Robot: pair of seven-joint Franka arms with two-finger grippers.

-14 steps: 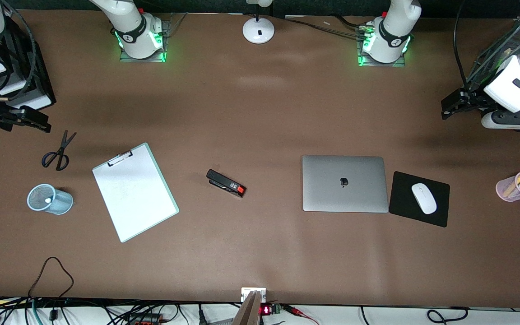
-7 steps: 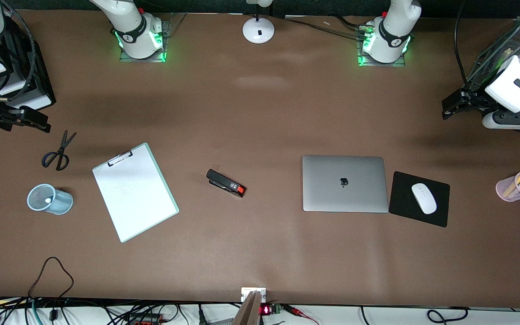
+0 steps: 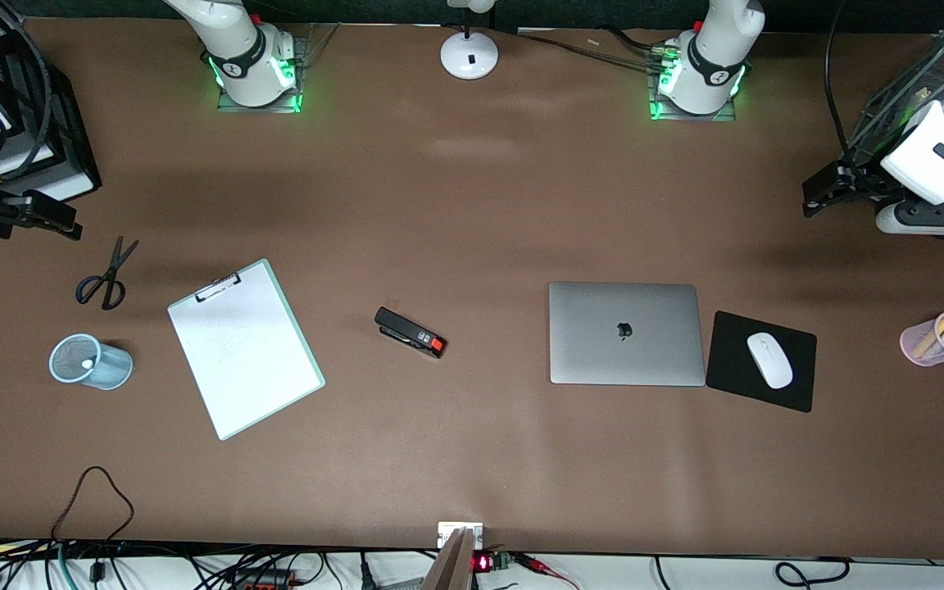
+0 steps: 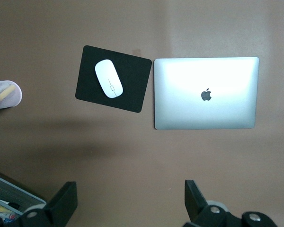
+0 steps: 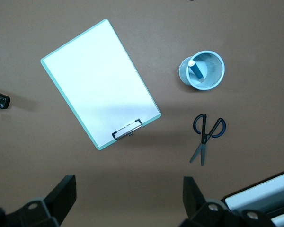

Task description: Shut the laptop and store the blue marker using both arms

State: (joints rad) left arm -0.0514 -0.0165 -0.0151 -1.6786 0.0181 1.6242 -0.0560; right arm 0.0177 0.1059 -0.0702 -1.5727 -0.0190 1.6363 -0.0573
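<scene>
- We judge the first part done: the slim silver-grey laptop point(image 3: 626, 333) lies flat on the brown table point(image 3: 472, 205) with its lid down and the dark logo up, just beside the black mouse pad point(image 3: 800, 385) that carries a white mouse point(image 3: 769, 360).
- The storing looks done too: the short light-blue marker point(image 5: 196, 70) stands inside the pale blue mesh cup point(image 5: 202, 71), near the dark-blue-handled scissors point(image 3: 106, 276) and white clipboard point(image 3: 245, 348).
- The left claw point(image 4: 128, 201) hangs spread and empty at the left arm's end of the table.
- The right claw point(image 5: 128, 201) hangs spread and empty at the right arm's end.
- Nothing seems left to do.
</scene>
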